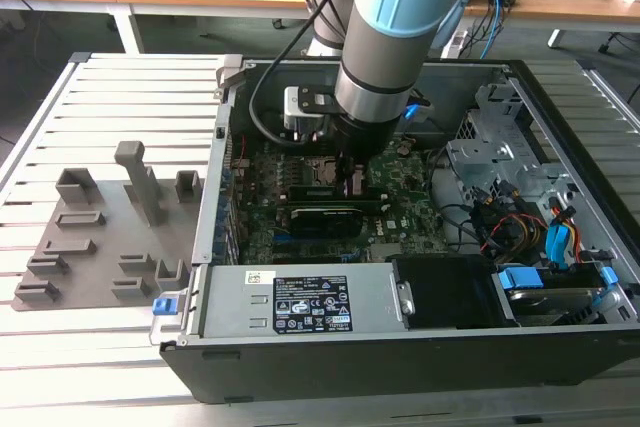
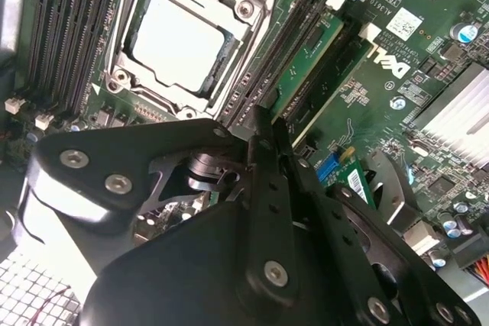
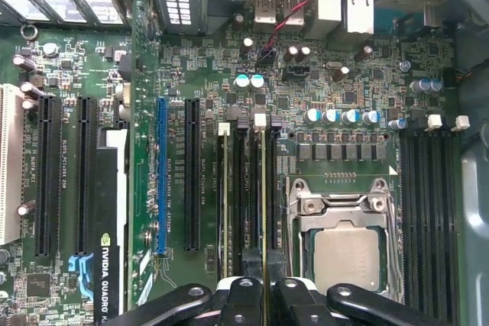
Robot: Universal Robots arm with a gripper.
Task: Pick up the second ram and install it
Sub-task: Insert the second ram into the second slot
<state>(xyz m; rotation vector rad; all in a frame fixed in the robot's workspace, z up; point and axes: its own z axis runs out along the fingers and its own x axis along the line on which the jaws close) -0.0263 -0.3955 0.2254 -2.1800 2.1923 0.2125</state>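
The second ram (image 3: 263,188) stands on edge as a thin line over a black slot beside the processor socket. In the second wrist view the second ram (image 2: 306,70) shows its green face with a dark chip, running between the slot's white end clips. My gripper (image 3: 263,289) is shut on its near end, black fingers (image 2: 256,158) pressed together around it. In the exterior view the gripper (image 1: 352,185) reaches down into the open computer case onto the motherboard (image 1: 400,207). Another stick (image 3: 223,196) sits in a slot two rows over.
The processor socket (image 3: 348,253) lies close beside the slots. A graphics card (image 1: 325,217) lies across the board near the gripper. A grey holder plate (image 1: 100,237) with blocks rests on the slatted table. The power supply (image 1: 300,302) and cabled drive cage (image 1: 520,227) line the case.
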